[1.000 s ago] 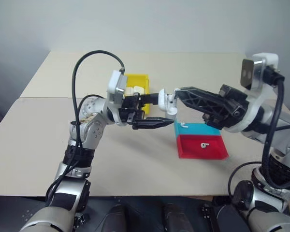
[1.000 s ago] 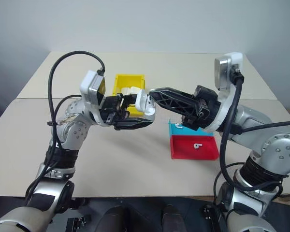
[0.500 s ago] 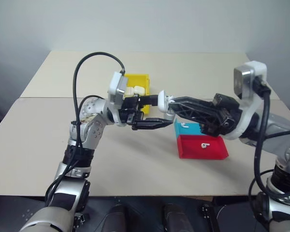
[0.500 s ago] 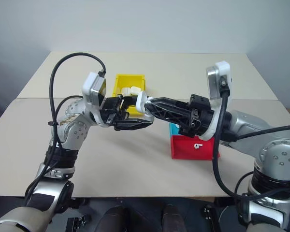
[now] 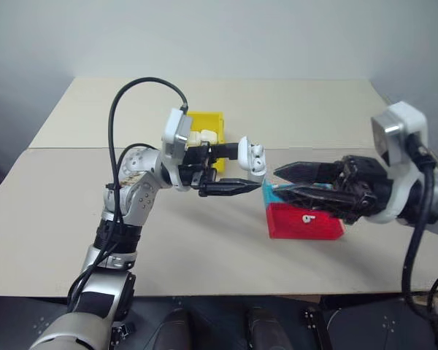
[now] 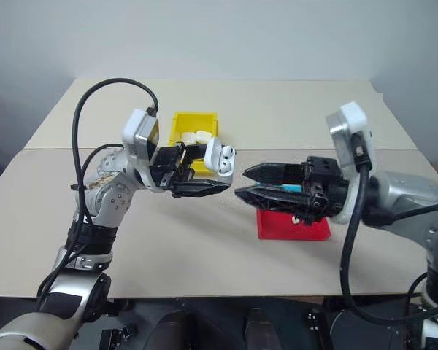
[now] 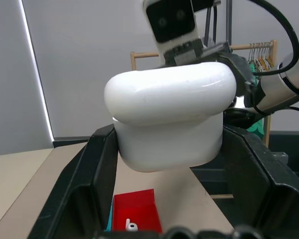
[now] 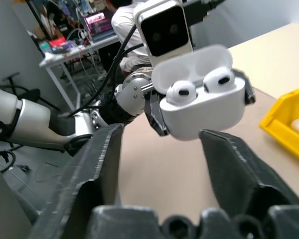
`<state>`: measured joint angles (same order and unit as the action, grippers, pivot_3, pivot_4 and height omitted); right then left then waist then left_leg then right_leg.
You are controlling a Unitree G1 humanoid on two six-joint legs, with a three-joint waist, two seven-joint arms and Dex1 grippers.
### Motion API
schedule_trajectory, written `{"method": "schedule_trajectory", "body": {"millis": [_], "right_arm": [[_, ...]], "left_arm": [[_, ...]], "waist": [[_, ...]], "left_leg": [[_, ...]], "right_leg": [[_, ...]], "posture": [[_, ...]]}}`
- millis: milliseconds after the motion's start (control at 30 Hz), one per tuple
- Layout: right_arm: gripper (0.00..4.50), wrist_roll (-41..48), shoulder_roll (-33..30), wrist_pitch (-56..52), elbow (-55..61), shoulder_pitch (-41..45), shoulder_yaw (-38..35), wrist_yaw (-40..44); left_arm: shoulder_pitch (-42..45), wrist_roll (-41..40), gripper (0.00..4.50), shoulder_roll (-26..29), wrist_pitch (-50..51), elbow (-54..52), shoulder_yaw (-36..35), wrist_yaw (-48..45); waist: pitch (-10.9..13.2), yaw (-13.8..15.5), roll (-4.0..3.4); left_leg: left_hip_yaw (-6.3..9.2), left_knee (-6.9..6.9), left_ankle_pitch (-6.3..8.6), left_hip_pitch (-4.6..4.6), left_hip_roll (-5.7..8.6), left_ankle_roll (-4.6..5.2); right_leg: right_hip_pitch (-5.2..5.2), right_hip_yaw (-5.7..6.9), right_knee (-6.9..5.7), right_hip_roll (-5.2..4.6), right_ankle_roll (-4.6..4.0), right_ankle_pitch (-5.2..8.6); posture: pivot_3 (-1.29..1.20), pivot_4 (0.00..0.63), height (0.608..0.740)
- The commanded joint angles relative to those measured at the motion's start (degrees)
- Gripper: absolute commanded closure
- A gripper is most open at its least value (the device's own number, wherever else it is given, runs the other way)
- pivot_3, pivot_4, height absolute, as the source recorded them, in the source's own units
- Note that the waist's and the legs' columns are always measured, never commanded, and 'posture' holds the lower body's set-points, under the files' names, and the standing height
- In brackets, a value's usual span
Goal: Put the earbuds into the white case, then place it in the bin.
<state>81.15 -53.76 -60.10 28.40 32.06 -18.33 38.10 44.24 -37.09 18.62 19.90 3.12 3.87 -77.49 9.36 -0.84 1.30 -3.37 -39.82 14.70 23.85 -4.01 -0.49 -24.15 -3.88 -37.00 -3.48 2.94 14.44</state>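
Observation:
My left gripper (image 5: 248, 169) is shut on the white case (image 5: 252, 156) and holds it above the table with its lid flipped open. In the right wrist view two earbuds (image 8: 181, 92) sit side by side in the case (image 8: 202, 107). To the right of the case, a short gap away, my right gripper (image 5: 271, 183) points at it, open and with nothing between its fingers. The yellow bin (image 5: 204, 117) stands on the table behind the left gripper, with white cases (image 5: 199, 135) inside it.
A flat tray lies under the right gripper. Its red half (image 5: 296, 227) holds one loose earbud (image 5: 307, 217); the gripper covers most of the teal half. A person (image 8: 124, 20) sits at a desk beyond the table.
My right gripper has drawn back to the right, away from the case, and its fingers have spread apart. The left gripper has kept still with the open case.

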Motion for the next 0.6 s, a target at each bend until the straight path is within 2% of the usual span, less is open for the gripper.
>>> {"method": "schedule_trajectory", "body": {"millis": [33, 133, 200, 400, 500, 600], "right_arm": [[2.95, -8.96, -4.03, 3.56, -2.83, 7.76, 4.03, 5.39], [3.98, -18.28, -5.94, 6.00, -6.22, 15.43, 11.49, 11.16], [4.48, -24.37, -6.37, 7.83, -8.32, 20.30, 17.07, 15.91], [4.48, -36.70, -1.90, 7.54, -14.54, 34.63, 30.33, 24.30], [4.48, -43.11, -1.57, 11.25, -13.20, 36.17, 36.15, 30.39], [4.48, -45.67, -2.16, 12.35, -12.37, 34.44, 37.31, 33.34]], "left_arm": [[0.36, 1.45, 1.65, -0.45, -0.43, 0.02, 1.60, 0.02], [0.84, 4.36, 1.65, -0.99, -2.04, 1.82, 3.47, 0.39], [1.18, 5.78, 1.65, -1.56, -2.87, 2.72, 4.43, 0.56], [1.60, 8.91, 1.65, -3.63, -5.30, 4.58, 6.07, 1.31], [1.49, 9.47, 1.65, -4.29, -5.89, 4.56, 6.20, 1.67], [1.23, 10.27, 1.65, -4.68, -7.01, 4.05, 5.67, 3.45]], "waist": [[0.00, -0.01, -0.01], [0.00, 0.07, 0.00], [0.00, 0.03, 0.00], [0.00, 0.11, -0.01], [0.00, 0.29, -0.01], [0.00, 0.69, -0.01]], "left_leg": [[0.00, 0.00, 0.00, -0.01, 0.00, 0.00], [0.00, 0.03, 0.00, -0.01, 0.00, 0.00], [-0.04, 0.02, 0.01, 0.00, 0.00, 0.02], [-0.07, 0.01, 0.02, 0.12, 0.00, 0.04], [-0.04, 0.01, 0.03, 0.19, -0.01, 0.06], [-0.01, -0.06, 0.05, 0.31, -0.01, 0.09]], "right_leg": [[-0.02, 0.00, -0.01, 0.00, 0.00, 0.00], [-0.03, 0.01, 0.02, 0.01, -0.01, 0.01], [-0.06, -0.03, 0.03, 0.00, -0.01, 0.00], [-0.20, -0.03, 0.01, 0.01, -0.01, 0.01], [-0.23, 0.00, 0.01, 0.01, -0.02, 0.01], [-0.27, 0.05, 0.05, -0.02, -0.01, 0.01]], "posture": [[0.00, 0.150, 0.740], [0.00, 0.150, 0.740], [0.00, 0.150, 0.740], [0.00, 0.150, 0.740], [0.00, 0.150, 0.740], [0.00, 0.150, 0.740]]}}
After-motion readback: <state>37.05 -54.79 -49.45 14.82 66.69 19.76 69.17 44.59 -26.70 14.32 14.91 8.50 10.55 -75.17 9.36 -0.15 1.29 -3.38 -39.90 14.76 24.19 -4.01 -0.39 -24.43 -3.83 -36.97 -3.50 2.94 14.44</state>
